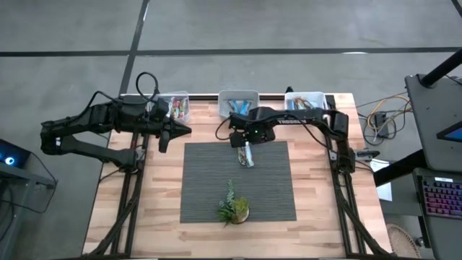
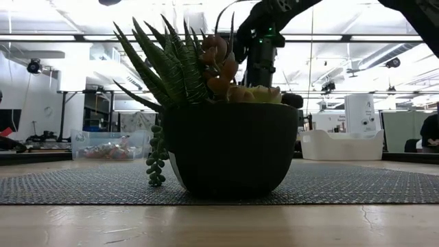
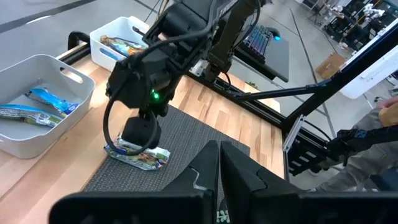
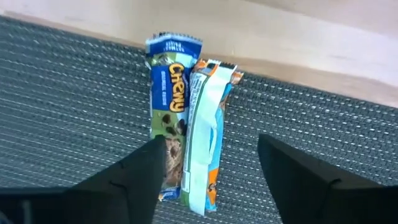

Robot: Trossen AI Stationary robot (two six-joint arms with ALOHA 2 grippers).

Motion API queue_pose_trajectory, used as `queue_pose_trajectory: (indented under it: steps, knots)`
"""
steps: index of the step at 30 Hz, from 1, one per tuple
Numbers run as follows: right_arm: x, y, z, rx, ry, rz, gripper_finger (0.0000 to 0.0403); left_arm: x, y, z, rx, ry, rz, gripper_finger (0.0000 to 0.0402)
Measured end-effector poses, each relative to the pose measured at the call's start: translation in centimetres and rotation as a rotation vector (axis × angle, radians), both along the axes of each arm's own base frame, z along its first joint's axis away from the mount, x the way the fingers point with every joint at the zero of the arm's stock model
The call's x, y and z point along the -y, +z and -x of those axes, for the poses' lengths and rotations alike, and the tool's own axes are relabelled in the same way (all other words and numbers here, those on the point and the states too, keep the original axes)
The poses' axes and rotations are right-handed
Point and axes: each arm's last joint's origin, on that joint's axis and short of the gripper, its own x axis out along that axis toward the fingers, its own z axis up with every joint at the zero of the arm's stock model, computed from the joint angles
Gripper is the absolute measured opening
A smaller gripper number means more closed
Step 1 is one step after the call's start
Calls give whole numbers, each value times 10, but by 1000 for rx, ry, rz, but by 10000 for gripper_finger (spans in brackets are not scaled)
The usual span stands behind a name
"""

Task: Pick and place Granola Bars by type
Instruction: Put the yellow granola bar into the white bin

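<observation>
Grey woven mat carries two granola bars lying side by side, touching. Right gripper hovers directly above them, fingers apart: pick stage. Next move calls for isolating one bar. Left gripper waits, fingers together.

Bright ceiling strip lights glaring in the low view, plant pot backlit and dark, soft shadows elsewhere

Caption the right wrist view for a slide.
Right tool open, fingers straddling two granola bars lying side by side on the grey mat near its edge.
</observation>
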Motion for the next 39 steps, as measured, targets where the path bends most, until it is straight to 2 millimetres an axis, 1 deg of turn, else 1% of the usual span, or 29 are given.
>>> queue_pose_trajectory:
  steps: [4,8,14,21,31,39]
  knots:
    - [0,-7,-2,-16,20,-1,260,0,0,0,0,0,1,0]
    - [1,-18,-4,-47,23,-8,265,0,0,0,0,1,1,0]
    - [1,-31,-6,-77,30,-28,256,0,0,0,0,1,4,0]
    - [1,-41,-7,-106,48,-37,242,0,0,0,0,2,6,0]
    - [0,-42,-7,-111,53,-49,225,0,0,0,0,3,6,0]
    - [-1,-42,-1,-175,65,-55,212,0,0,0,0,2,5,0]
